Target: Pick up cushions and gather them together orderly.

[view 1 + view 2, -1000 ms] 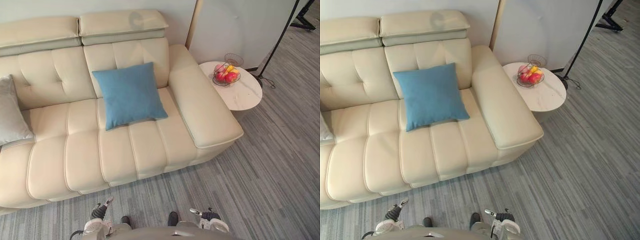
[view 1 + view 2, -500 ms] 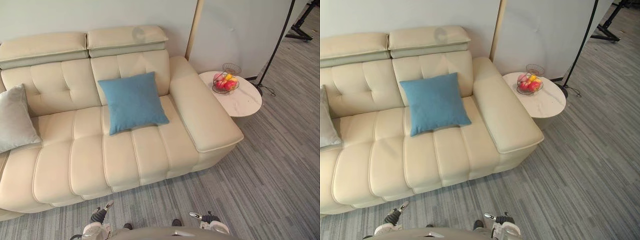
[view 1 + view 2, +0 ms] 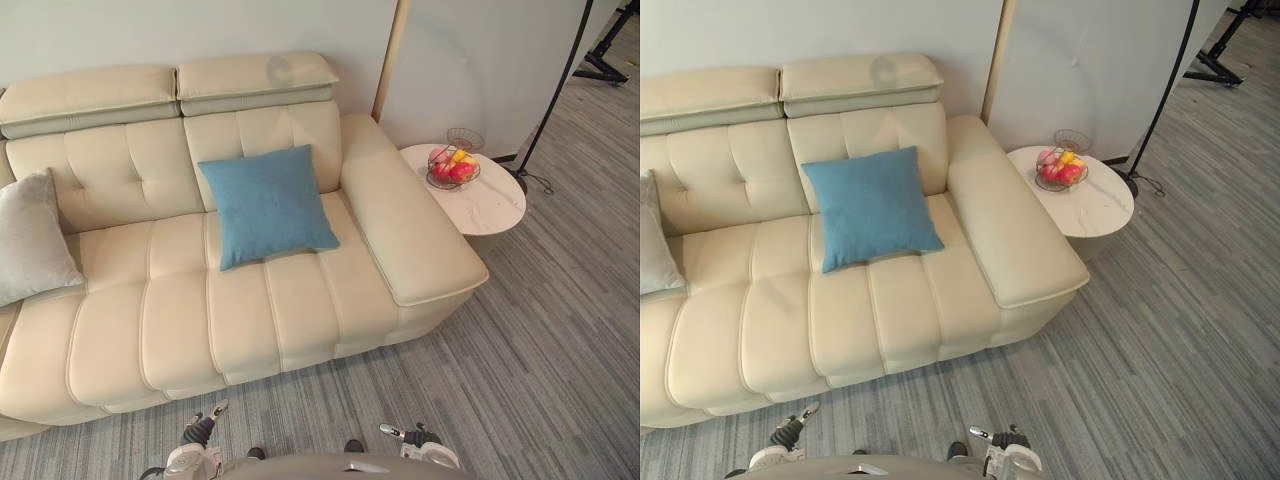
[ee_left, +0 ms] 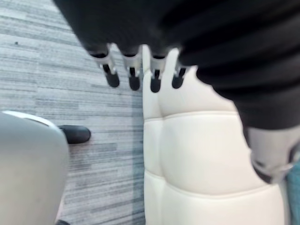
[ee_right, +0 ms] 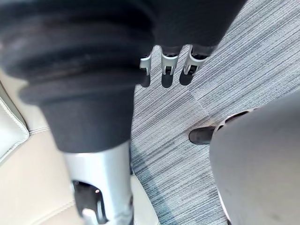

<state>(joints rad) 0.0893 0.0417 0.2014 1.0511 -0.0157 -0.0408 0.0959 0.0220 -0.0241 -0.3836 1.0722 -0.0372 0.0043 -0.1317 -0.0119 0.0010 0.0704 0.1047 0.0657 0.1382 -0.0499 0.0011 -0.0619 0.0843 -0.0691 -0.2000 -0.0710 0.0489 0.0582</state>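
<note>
A blue cushion [image 3: 268, 205] leans against the backrest of the cream sofa [image 3: 170, 320], towards its right end. At the sofa's left end a grey cushion [image 3: 35, 238] leans on the backrest, cut off by the view's edge. Both hands hang low over the carpet in front of the sofa, well short of either cushion. My left hand [image 3: 200, 433] is open, its fingers [image 4: 133, 79] relaxed and holding nothing. My right hand [image 3: 412, 438] is open too, its fingers [image 5: 166, 70] hanging empty above the floor.
A round white side table [image 3: 490, 200] stands beyond the sofa's right armrest [image 3: 410, 235], carrying a wire fruit bowl [image 3: 452, 168]. A black stand's pole [image 3: 548, 85] rises behind it. Grey striped carpet [image 3: 540, 340] spreads in front and to the right.
The whole picture has shifted downward, so the camera moved and more wall and grey cushion show. Neither cushion nor hand has moved.
</note>
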